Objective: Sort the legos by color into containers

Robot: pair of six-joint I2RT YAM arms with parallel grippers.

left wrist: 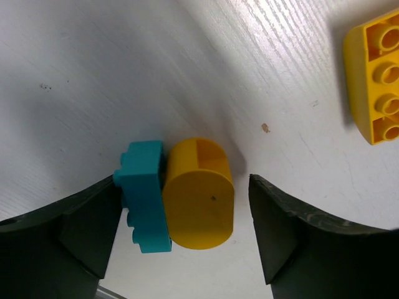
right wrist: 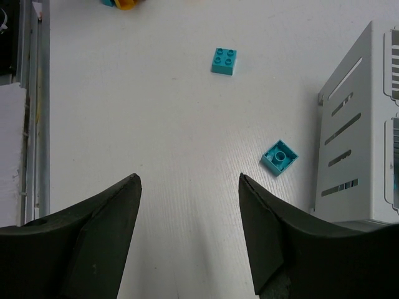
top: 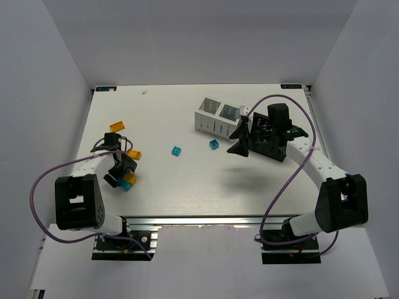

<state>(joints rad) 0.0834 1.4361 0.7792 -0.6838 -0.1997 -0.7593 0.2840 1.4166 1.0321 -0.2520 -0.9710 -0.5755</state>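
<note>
My left gripper (top: 120, 172) is open, low at the table's left front, its jaws (left wrist: 184, 182) around a cyan brick (left wrist: 144, 198) and a rounded orange brick (left wrist: 198, 194) lying side by side. The left finger (left wrist: 87, 227) touches the cyan brick; the right finger stands apart from the orange one. Another orange brick (left wrist: 376, 81) lies nearby. My right gripper (top: 239, 142) is open and empty above the table (right wrist: 187, 177), by the white container (top: 217, 116). Two cyan bricks (right wrist: 224, 61) (right wrist: 278, 157) lie ahead of it. The black container (top: 269, 134) sits partly under my right arm.
Two orange bricks (top: 118, 126) (top: 134, 154) lie left of centre. The white container's slotted wall (right wrist: 349, 143) is close on the right of my right gripper. White walls enclose the table (top: 187, 193); its front edge is near my left gripper.
</note>
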